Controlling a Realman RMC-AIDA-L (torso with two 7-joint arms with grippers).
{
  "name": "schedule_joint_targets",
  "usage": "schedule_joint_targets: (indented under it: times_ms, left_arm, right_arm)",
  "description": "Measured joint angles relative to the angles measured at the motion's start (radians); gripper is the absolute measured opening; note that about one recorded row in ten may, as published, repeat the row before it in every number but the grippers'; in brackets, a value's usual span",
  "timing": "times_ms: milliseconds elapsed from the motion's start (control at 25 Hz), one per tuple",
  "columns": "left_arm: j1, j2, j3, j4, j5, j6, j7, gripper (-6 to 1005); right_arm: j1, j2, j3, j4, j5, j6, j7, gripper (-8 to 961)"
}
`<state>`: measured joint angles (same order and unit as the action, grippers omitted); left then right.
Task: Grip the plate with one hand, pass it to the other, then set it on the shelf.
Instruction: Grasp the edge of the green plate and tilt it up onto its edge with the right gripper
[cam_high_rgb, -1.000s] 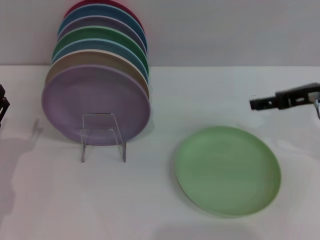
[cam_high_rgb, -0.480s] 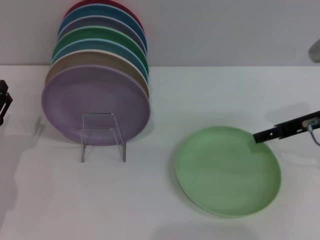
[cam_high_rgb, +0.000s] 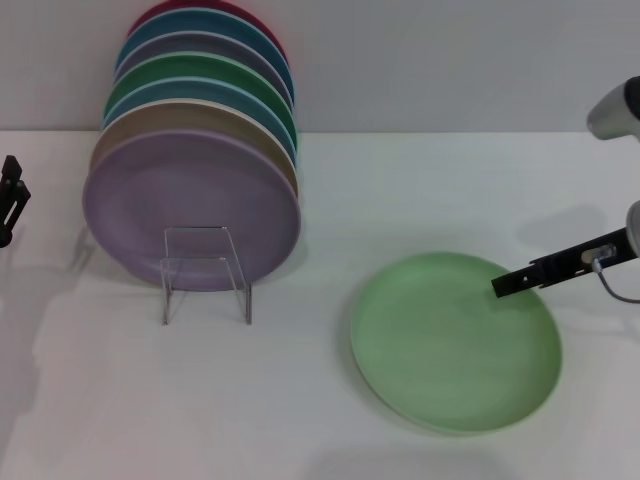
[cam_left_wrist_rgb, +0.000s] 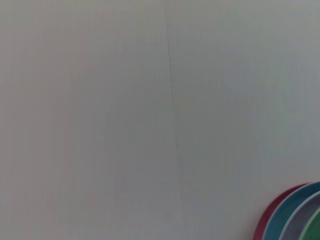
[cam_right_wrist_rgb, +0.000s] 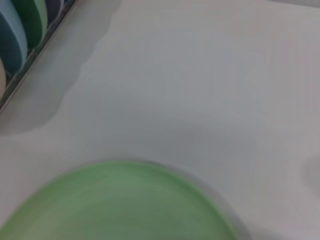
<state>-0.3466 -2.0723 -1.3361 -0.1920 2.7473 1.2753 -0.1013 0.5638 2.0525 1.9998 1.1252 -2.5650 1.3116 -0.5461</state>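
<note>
The light green plate (cam_high_rgb: 455, 340) lies flat on the white table, right of centre. It also fills the lower part of the right wrist view (cam_right_wrist_rgb: 120, 205). My right gripper (cam_high_rgb: 505, 284) shows as one slim black finger with a small cable, on a grey-silver arm. Its tip is over the plate's far right rim. My left gripper (cam_high_rgb: 10, 195) is a black part at the far left edge, away from the plate. The clear rack (cam_high_rgb: 205, 272) stands left of centre with several plates leaning in it.
The stacked plates in the rack run from a lilac one (cam_high_rgb: 190, 205) in front to a red one at the back, close to the wall. Their edges show in the left wrist view (cam_left_wrist_rgb: 295, 215) and right wrist view (cam_right_wrist_rgb: 22, 30).
My right gripper has come down and to the left, from above the table to the light green plate's far right rim. My left gripper has shifted slightly at the left edge.
</note>
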Motion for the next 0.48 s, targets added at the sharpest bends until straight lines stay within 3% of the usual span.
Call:
schedule_joint_targets:
  times_ms: [480]
  left_arm:
    - [-0.006, 0.0, -0.001, 0.004, 0.0, -0.002, 0.0, 844]
  right_arm:
    - [0.019, 0.001, -0.054, -0.045, -0.022, -0.017, 0.02, 679]
